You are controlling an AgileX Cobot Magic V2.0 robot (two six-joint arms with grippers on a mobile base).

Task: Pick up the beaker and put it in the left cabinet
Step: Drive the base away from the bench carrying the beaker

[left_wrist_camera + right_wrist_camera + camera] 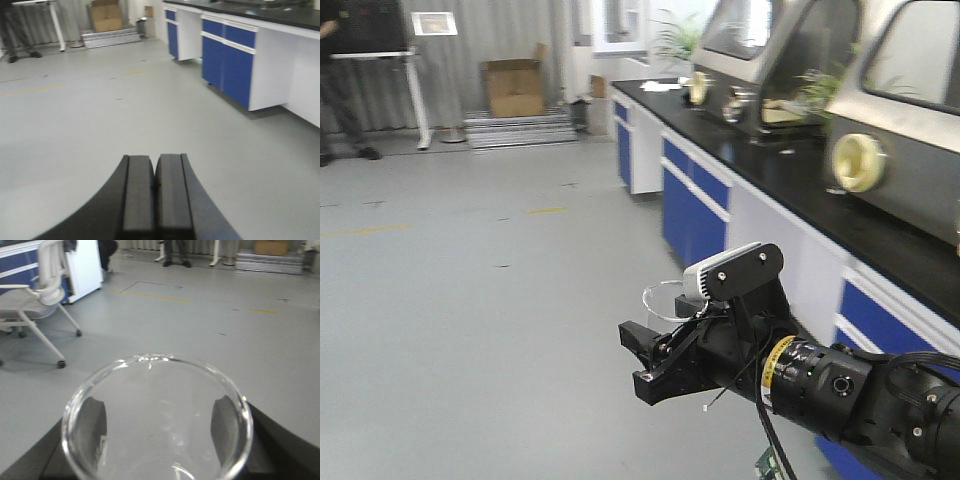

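Note:
The beaker (157, 405), a clear glass cylinder, fills the right wrist view, its round rim facing the camera. My right gripper (159, 416) is shut on it, with dark fingers (95, 420) pressing its left and right walls. In the front view the beaker (665, 300) stands up from the right gripper (645, 362), which hangs in the air above the grey floor. My left gripper (155, 159) is shut with nothing between its pads and points across the floor. The left cabinet is out of view.
A long lab bench (790, 170) with a black top and blue doors (225, 55) runs along the right, carrying glove boxes (910, 110). A cardboard box (515, 88) sits at the far wall. An office chair (35, 300) and standing people (175, 250) show in the right wrist view.

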